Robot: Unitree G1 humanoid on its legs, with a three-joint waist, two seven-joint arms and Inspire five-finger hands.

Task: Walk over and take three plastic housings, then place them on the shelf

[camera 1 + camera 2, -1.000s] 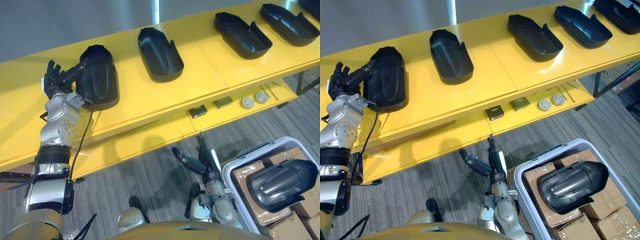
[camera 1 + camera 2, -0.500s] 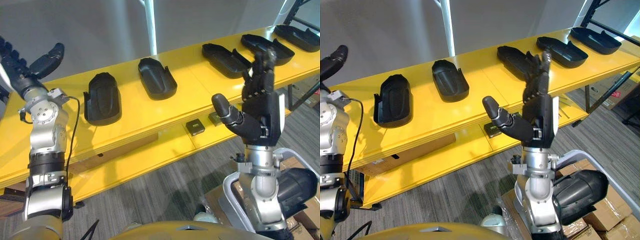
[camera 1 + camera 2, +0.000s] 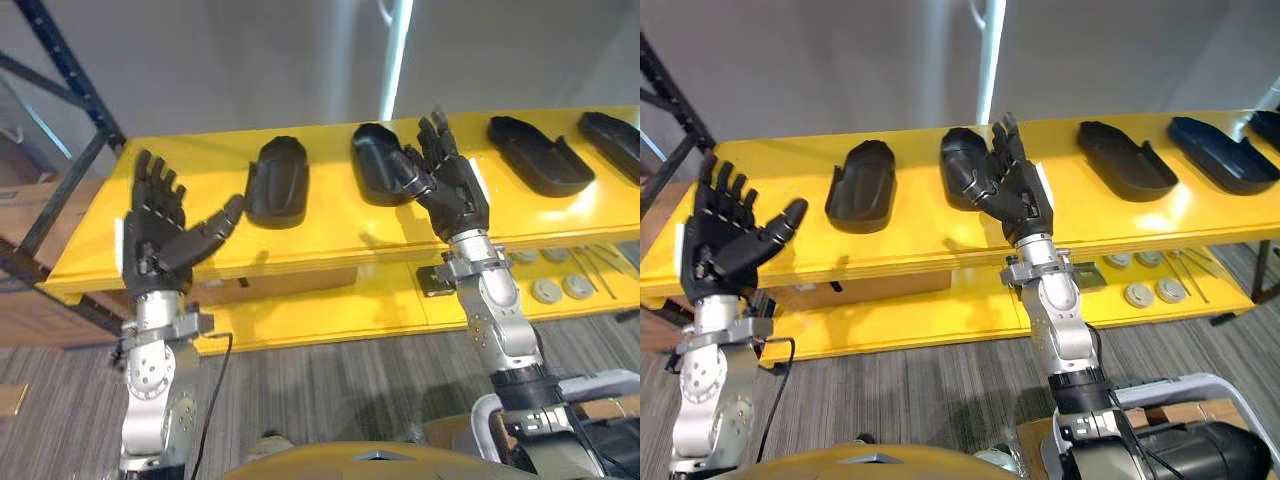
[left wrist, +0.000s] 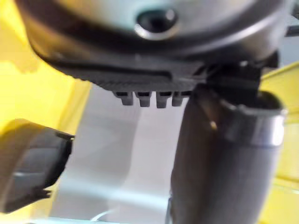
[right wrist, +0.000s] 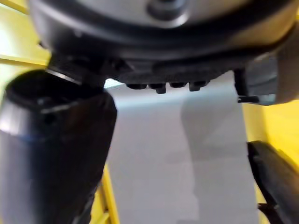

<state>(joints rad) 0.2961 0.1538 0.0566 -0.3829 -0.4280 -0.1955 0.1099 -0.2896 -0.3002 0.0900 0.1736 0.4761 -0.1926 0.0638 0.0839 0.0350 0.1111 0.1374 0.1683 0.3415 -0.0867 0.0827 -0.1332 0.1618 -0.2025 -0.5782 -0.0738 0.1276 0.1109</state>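
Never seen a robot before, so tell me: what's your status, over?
Both open, empty: left hand, right hand, raised before shelf. Row of housings on it. Another housing in bin.

Pretty bright in here, even light from overhead. A white streak of glare runs down the grey wall behind the shelf. The yellow top has a soft sheen and the black housings catch dull highlights. The left robot hand and right robot hand, both spread wide, drop faint soft shadows on the shelf's front edge. The lower board sits in shade.
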